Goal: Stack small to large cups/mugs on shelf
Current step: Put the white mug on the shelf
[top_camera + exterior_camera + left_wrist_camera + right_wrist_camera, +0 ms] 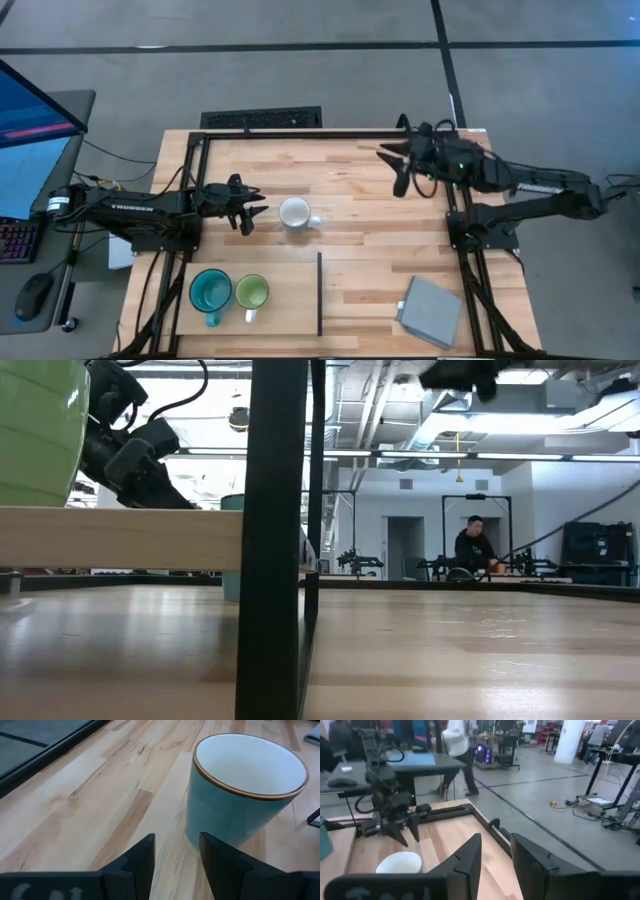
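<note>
A mug that is white inside (295, 213), pale blue-green outside in the left wrist view (235, 815), stands upright on the tabletop. My left gripper (245, 207) (176, 860) is open just to its left, its fingers apart from the mug. The teal mug (210, 290) and the light green mug (251, 292) stand side by side on the pale shelf panel (285, 300), left of its black strip (320, 295). My right gripper (400, 168) (495, 865) is open, raised over the far right of the table.
A grey-blue square pad (432, 310) lies at the near right corner. A black frame (300, 133) runs along the far edge. In the low view the green mug (35, 430) and the black strip (275, 540) fill the foreground. A person (472, 545) sits far back in the room.
</note>
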Controlling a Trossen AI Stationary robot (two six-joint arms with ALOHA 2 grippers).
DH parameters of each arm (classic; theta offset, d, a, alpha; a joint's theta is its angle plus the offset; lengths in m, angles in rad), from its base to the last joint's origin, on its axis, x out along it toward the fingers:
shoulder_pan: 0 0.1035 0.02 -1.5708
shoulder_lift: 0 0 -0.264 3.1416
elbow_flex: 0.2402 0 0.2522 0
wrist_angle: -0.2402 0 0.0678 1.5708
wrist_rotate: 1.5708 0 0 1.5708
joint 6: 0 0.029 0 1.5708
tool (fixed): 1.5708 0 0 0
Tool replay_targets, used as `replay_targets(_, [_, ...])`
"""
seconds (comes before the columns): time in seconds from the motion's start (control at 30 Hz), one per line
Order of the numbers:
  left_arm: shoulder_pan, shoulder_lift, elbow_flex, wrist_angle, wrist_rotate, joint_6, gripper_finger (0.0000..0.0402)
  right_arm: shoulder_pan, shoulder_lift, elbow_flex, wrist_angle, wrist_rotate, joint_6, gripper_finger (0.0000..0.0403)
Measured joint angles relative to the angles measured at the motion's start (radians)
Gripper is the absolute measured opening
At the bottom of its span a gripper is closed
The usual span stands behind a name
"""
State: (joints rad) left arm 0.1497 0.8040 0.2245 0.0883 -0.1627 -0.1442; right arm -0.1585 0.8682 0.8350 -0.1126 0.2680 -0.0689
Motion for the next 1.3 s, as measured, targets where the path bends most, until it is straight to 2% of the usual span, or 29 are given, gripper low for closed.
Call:
replay_targets(0.13, [0.0, 0.0, 0.0, 0.0, 0.0, 0.001, 0.0146, 0.001, -0.108, -0.23, 0.211, -0.002, 0.017, 0.0128])
replay_targets(0.27, [0.0, 0.0, 0.0, 0.0, -0.001, 0.001, 0.0146, 0.001, -0.161, -0.438, 0.462, -0.004, 0.018, 0.0129])
replay_targets(0.5, [0.0, 0.0, 0.0, 0.0, -0.001, -0.01, 0.0146, 0.006, -0.169, -0.671, 0.76, -0.008, 0.084, 0.0129])
replay_targets(0.73, [0.0, 0.0, 0.0, 0.019, -0.002, -0.073, 0.0146, 0.034, -0.169, -0.71, 0.783, -0.008, 0.073, 0.0129])
replay_targets(0.97, [0.0, 0.0, 0.0, 0.042, -0.002, -0.051, 0.0146, 0.033, -0.168, -0.71, 0.777, -0.008, 0.062, 0.0129])
replay_targets(1.3, [0.0, 0.0, 0.0, 0.037, -0.002, -0.113, 0.0147, 0.033, -0.167, -0.71, 0.773, -0.008, 0.062, 0.0129])
